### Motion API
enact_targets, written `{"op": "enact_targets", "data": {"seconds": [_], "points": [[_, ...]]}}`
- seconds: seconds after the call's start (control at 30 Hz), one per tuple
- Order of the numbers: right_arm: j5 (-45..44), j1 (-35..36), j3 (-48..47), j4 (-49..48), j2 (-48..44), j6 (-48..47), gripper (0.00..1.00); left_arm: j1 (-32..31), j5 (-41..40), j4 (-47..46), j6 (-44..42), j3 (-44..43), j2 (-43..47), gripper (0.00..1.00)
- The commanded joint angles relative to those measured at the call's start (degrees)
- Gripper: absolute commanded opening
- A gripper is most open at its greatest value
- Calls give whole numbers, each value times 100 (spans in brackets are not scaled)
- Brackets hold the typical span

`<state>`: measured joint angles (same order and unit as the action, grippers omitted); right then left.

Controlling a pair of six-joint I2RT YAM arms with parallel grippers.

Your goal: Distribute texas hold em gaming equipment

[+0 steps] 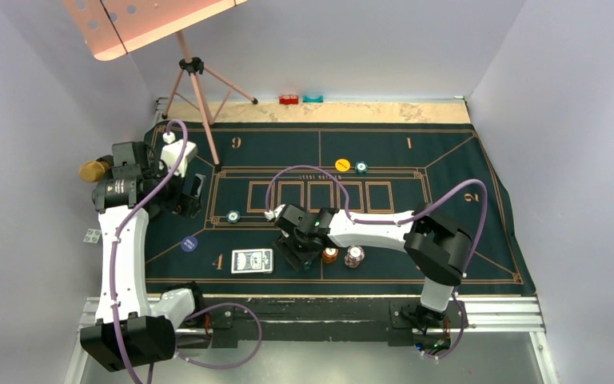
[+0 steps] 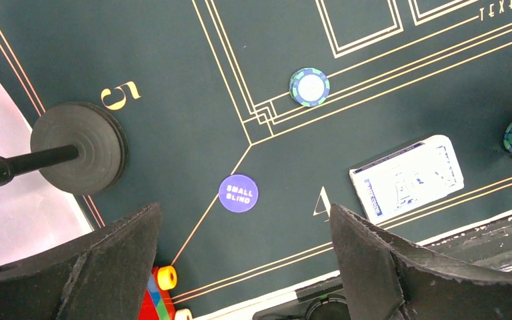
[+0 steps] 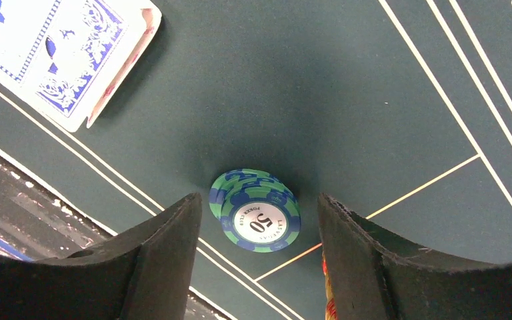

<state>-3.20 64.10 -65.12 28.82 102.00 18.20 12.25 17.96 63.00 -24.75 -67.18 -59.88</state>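
**A:** What can't you make out?

**B:** From above, your right pincer [image 1: 300,254] covers the green-and-blue chip stack [image 3: 256,217]. Only the wrist view shows it, marked 50. The card deck [image 3: 60,53], off to the pincer's left, is cut by that view's edge.

**A:** Surface?

**B:** A green felt mat [image 1: 448,232] with gold lines lies over the desk [image 1: 384,112], with white walls around.

**A:** Arms?

**B:** Your right arm stretches low across the mat. Its pincer fingers are apart, with the stack between them and a gap on each side. Your left pincer [image 2: 245,210] hangs wide apart above the mat, well beyond the blue Small Blind disc [image 2: 239,193].
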Motion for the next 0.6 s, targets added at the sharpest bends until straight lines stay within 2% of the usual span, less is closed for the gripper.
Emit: {"op": "enact_targets", "data": {"seconds": [0.0,0.23,0.33,0.4,0.57], "points": [[118,33,13,45,35,-113,65,-12,-17,8,-100,-202,50,100],[295,33,-107,120,124,-181,43,-9,-123,-31,-151,-156,107,100],[303,37,-177,252,196,-274,40,-7,-138,-46,-174,-148,125,100],[304,37,-253,373,243,-350,41,-13,-138,-58,-172,-131,133,100],[303,34,-422,607,312,-481,60,-13,-134,-60,-201,-90,173,100]]}}
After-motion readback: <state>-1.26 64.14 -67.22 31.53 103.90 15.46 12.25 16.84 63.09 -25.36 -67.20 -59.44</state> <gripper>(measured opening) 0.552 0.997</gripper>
